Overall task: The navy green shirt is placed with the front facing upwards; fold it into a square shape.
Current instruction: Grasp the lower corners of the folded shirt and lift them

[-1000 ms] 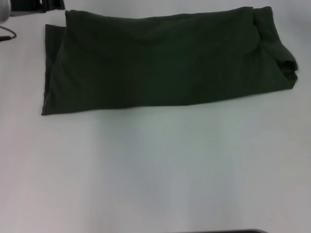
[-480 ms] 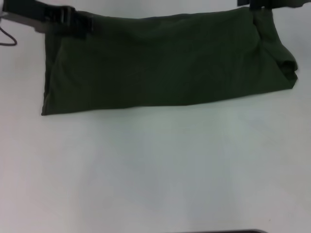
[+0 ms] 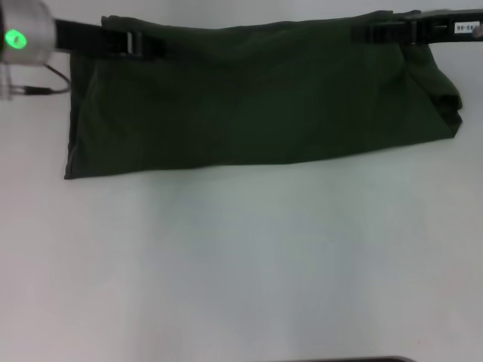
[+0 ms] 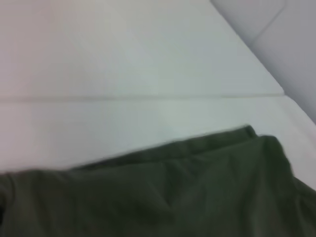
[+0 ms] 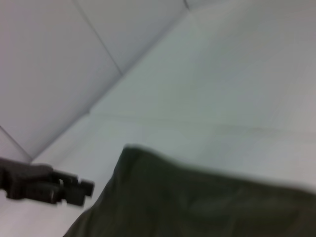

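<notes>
While both arms reach in over the far edge, the scene reads as follows.

Shirt: the navy green shirt (image 3: 256, 98) lies on the white table (image 3: 241, 264) as a long, wide band, already folded lengthwise, with no lettering showing.
Near edge: runs almost straight, rising slightly toward the right side of the head view.
Left edge: a straight doubled layer, ending in a sharp near corner.
Right edge: bunched and rounded, with a fold of cloth rolled under.
Far edge: slightly wavy, lying under both arms.
Open room: a broad bare stretch of table lies between the shirt and the robot; bare strips also remain off both short ends.
Left gripper: the left gripper (image 3: 136, 41) sits over the shirt's far-left corner, its dark fingers touching or just above the cloth; I cannot tell whether they are apart or together.
Left arm: a green light glows on the wrist housing (image 3: 23, 34), with a thin cable (image 3: 41, 89) beside it.
Right gripper: the right gripper (image 3: 377, 32) sits over the far edge near the far-right corner, its finger state likewise impossible to tell.
Left wrist view: shows the shirt's (image 4: 173, 197) layered edge against bare table.
Right wrist view: shows a shirt (image 5: 197, 202) corner, with the left gripper (image 5: 79, 190) just beside it, farther off.
</notes>
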You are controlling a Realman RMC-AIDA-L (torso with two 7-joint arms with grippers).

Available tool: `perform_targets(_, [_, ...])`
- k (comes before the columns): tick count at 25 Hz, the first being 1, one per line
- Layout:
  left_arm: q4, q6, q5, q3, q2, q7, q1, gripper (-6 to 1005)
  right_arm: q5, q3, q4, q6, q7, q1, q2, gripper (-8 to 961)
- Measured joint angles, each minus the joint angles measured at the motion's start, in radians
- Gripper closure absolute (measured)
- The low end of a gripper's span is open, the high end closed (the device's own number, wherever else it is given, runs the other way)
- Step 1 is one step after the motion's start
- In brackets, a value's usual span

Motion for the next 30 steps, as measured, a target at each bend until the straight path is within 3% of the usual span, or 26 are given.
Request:
perform_targets(2, [-0.028, -0.09, -0.014, 0.017, -0.028, 0.075, 0.007, 489, 0.045, 0.035, 0.013, 0.037, -0.123, -0.037, 0.029, 380])
perform_targets(4, [-0.077, -0.163, -0.047, 0.054, -0.033, 0.114, 0.005, 489, 0.083, 0.051, 0.029, 0.061, -0.2, -0.065, 0.042, 379])
perform_targets(10, [-0.262, -0.492, -0.149, 0.183, -0.031, 0.199, -0.036, 488, 0.134, 0.077, 0.107, 0.122, -0.28, -0.095, 0.046, 380])
perform_targets(16, [-0.386, -0.762, -0.146, 0.269, -0.028, 0.212, -0.103, 488, 0.136, 0.092, 0.11, 0.129, -0.285, -0.097, 0.052, 381])
perform_targets(26, [-0.432, -0.863, -0.138, 0.302, -0.005, 0.222, -0.116, 487, 0.154, 0.12, 0.114, 0.13, -0.286, -0.097, 0.053, 384])
perform_targets(30, [-0.448, -0.891, -0.087, 0.307, -0.009, 0.234, -0.118, 487, 0.156, 0.121, 0.119, 0.129, -0.282, -0.095, 0.052, 383])
